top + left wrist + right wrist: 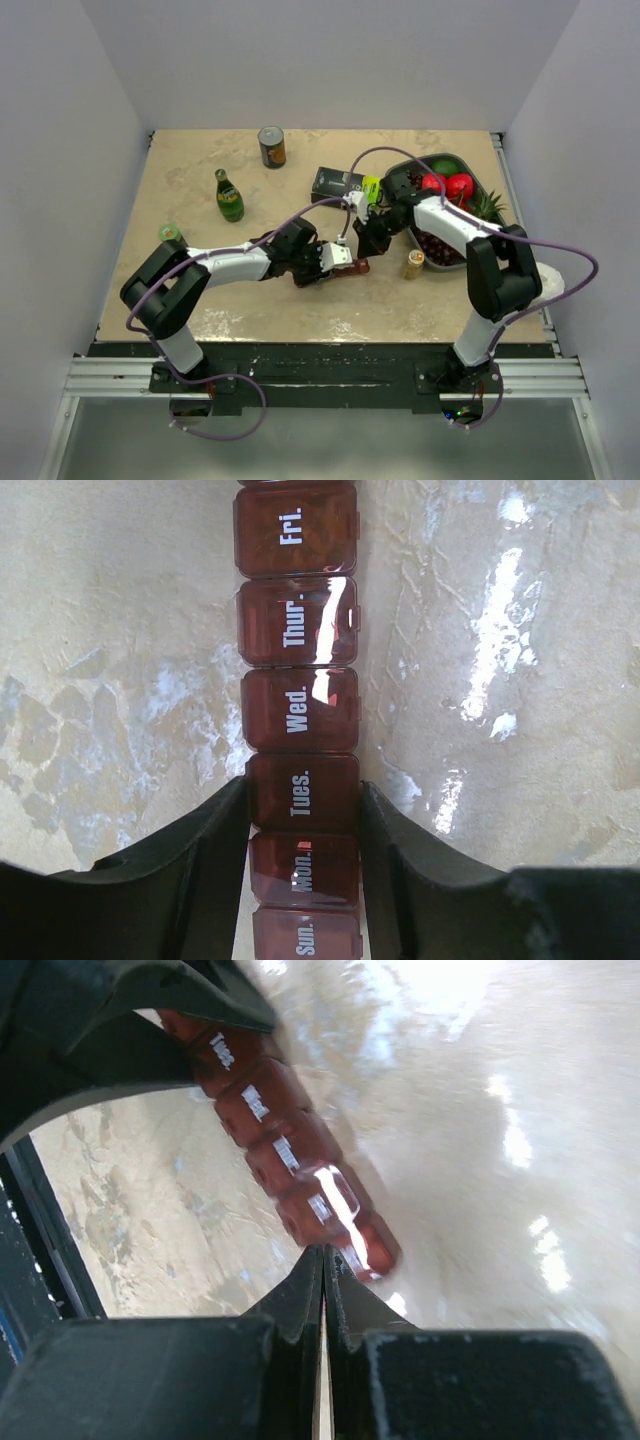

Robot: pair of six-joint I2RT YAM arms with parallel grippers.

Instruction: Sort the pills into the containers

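The containers are a dark red strip (298,670) of day-labelled compartments, lying on the beige table. My left gripper (303,815) is shut on it, with a finger (215,850) pressed on each side of the Tues. and Mon. boxes. The lids seen in the left wrist view look closed. In the top view the strip (356,266) sticks out of the left gripper (338,258). My right gripper (323,1252) is shut and empty, its tips just above the strip's (290,1155) far end. It hovers by the strip in the top view (368,240). No loose pills show.
A small amber pill bottle (413,264) stands right of the strip. A grey fruit tray (487,190) sits at the back right, with a black-and-green box (340,183) beside it. A green bottle (229,196), a can (271,146) and a small jar (170,233) stand to the left.
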